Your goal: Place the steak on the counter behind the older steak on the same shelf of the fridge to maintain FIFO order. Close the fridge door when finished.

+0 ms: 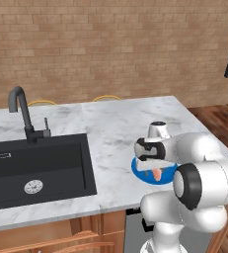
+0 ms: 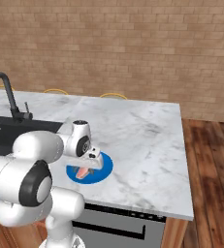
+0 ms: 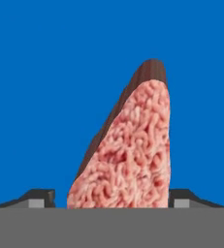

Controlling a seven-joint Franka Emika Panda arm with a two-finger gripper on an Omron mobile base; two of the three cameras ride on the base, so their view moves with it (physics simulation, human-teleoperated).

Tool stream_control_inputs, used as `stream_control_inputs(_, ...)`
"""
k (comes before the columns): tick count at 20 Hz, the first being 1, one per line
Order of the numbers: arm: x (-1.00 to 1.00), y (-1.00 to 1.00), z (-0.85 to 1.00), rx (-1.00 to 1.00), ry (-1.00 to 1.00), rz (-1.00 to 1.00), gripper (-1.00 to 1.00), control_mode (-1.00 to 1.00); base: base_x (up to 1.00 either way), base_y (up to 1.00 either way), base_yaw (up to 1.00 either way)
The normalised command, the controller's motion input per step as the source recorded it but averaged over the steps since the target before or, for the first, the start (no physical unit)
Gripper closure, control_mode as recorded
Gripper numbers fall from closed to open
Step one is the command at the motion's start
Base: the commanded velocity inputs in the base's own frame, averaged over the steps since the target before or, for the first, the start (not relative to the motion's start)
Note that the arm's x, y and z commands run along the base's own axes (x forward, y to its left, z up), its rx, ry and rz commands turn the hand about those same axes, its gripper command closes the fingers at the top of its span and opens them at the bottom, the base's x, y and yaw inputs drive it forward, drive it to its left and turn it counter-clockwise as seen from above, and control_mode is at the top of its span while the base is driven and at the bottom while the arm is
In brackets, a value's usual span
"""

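Blue plate (image 3: 36, 97) under gripper (image 3: 118, 196); jaws apart, flanking steak (image 3: 133, 150), grip unconfirmed. On counter (image 1: 115, 123); fridge steps all remain.

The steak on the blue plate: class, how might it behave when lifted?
The steak is small, so probably light. Its grainy raw surface suggests soft, slightly floppy meat that may sag. It lies on a smooth blue plate, so a push could slide it rather than roll it.

Glossy white rounded arm segments, dark joint rings, small dark fingertips (image 3: 36, 197).
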Motion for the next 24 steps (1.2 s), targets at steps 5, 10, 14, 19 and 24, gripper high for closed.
stream_control_inputs(5,-0.10,0.01,0.12,0.00,0.00,0.00,1.00,-1.00,0.00,0.00,0.00)
stream_control_inputs(10,-0.43,-0.23,0.82,0.00,-0.06,0.00,1.00,-1.00,0.00,0.00,0.00)
stream_control_inputs(14,-0.56,-0.11,1.00,0.00,-0.07,0.00,1.00,-1.00,0.00,0.00,0.00)
stream_control_inputs(19,-0.57,-0.02,1.00,0.00,-0.05,0.00,1.00,-1.00,0.00,0.00,0.00)
stream_control_inputs(24,-0.54,0.14,0.95,0.00,-0.03,0.00,1.00,-1.00,0.00,0.00,0.00)
